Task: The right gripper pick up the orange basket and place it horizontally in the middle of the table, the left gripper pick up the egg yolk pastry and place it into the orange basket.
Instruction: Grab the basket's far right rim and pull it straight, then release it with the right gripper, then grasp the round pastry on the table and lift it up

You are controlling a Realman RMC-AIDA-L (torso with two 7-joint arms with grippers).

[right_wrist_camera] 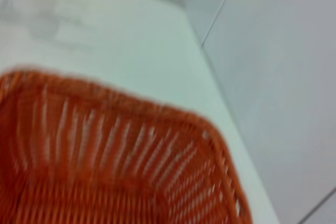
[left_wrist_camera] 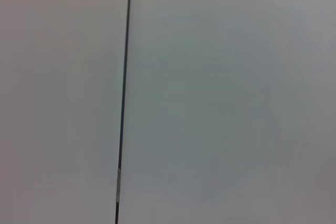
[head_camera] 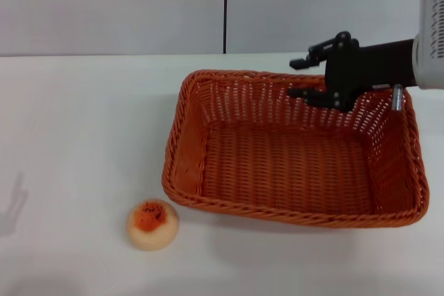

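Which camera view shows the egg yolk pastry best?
The head view: the whole egg yolk pastry lies on the table, in front of the orange basket. Neither wrist view shows it.

readable text: none in any view
orange basket [head_camera: 295, 161]: no label or brand
egg yolk pastry [head_camera: 152, 224]: dark specks only, no print
table [head_camera: 76, 136]: unmarked
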